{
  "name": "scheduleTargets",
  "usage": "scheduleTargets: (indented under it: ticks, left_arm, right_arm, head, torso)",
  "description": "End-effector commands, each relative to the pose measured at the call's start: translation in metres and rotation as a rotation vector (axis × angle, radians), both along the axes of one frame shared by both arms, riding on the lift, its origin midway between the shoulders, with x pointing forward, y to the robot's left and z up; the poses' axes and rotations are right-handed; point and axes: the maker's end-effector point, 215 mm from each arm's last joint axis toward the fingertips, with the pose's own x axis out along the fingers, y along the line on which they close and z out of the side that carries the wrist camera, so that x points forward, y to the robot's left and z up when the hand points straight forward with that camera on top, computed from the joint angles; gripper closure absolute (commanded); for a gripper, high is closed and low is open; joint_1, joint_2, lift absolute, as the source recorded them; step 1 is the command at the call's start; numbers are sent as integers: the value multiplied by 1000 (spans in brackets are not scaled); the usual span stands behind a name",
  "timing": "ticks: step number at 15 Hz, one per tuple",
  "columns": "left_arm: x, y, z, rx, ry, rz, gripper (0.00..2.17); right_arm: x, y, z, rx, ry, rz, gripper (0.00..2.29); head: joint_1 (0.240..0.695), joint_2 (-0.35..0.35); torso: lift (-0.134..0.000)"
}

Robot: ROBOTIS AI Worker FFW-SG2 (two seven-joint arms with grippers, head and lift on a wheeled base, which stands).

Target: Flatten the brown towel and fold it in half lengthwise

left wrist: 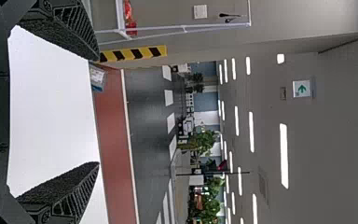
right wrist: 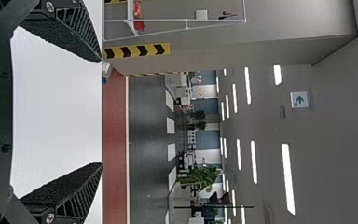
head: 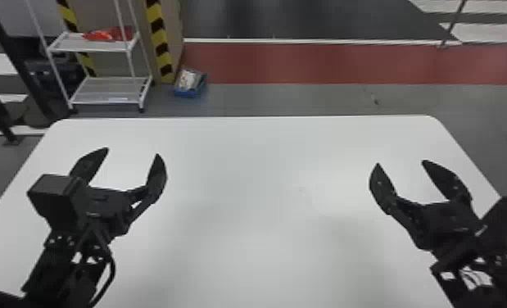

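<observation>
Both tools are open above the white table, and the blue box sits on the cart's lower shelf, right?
The blue box is wrong: the head view shows it on the floor beside the cart. The left tool and right tool are open above the table.

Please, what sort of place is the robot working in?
It looks like an indoor workshop or factory hall, though I cannot be certain: a red floor lane, yellow-and-black warning stripes and long ceiling lights suggest it.

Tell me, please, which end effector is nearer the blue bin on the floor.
Left. The left end effector is short of the blue bin, on the same side; the right end effector is well to its right.
</observation>
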Motion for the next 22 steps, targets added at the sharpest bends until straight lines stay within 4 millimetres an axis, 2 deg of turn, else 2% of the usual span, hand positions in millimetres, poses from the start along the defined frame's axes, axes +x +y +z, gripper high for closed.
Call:
scheduleTargets:
  ticks: [1,8,14,18,22]
  left_arm:
    - [0,-2,-2,-2,3,-3,90]
    - [2,9,5,-9,-30,12,90]
    - [8,12,-4,-21,-8,6,90]
    - [10,14,19,-18,-54,9,90]
    - [7,22,25,-13,-61,15,87]
  right_arm:
    - [0,-1,-1,2,2,-6,83]
    - [-1,-8,-7,-2,13,-16,83]
    - [9,-21,-18,-36,37,-19,83]
    - [18,-25,-12,-45,27,-17,90]
    - [15,-25,-11,-37,25,-5,117]
  head:
    - [695,-12]
    - [695,-12]
    - [695,-18]
    - [695,-23]
    - [695,-23]
  torso:
    - [-128]
    - [-128]
    - [-128]
    - [-128]
    - [-128]
